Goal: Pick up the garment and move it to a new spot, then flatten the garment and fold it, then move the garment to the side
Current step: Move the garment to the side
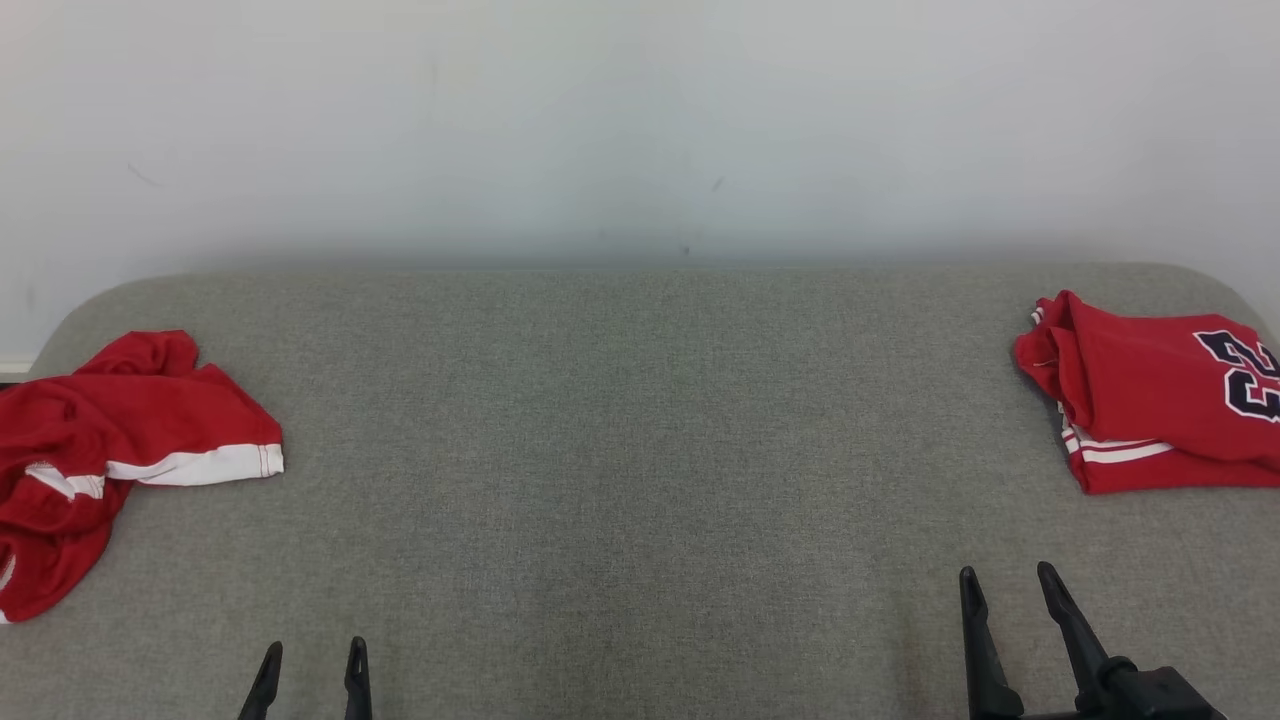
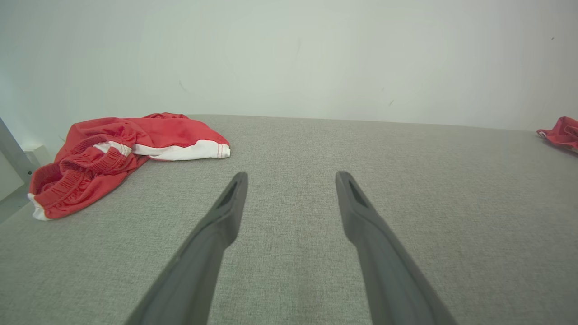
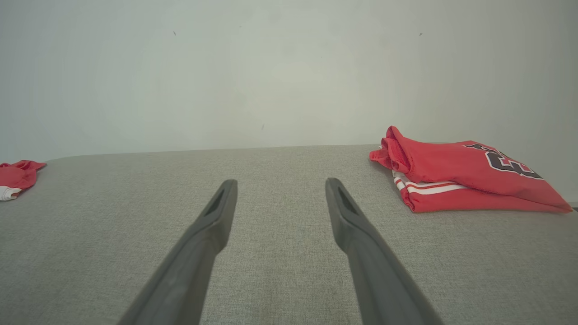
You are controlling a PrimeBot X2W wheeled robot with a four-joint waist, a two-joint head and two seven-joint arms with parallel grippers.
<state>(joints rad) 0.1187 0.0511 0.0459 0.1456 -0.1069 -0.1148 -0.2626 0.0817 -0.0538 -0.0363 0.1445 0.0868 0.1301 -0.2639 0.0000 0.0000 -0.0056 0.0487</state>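
Observation:
A crumpled red garment [image 1: 110, 440] with white trim lies at the left edge of the grey fabric surface [image 1: 640, 450]; the left wrist view has the garment [image 2: 122, 149] ahead and to the left of my fingers. My left gripper [image 1: 312, 648] stands open near the front edge, in front of it and slightly to the right, holding nothing. My left gripper [image 2: 291, 177] points across bare fabric. My right gripper [image 1: 1005, 575] is open at the front right, empty. In the right wrist view my right gripper [image 3: 280, 183] points over bare fabric.
A folded red jersey [image 1: 1150, 395] with dark numerals and white stripes rests at the far right edge, seen as the jersey [image 3: 460, 176] to the right of my right fingers. A pale wall [image 1: 640, 120] rises behind the surface.

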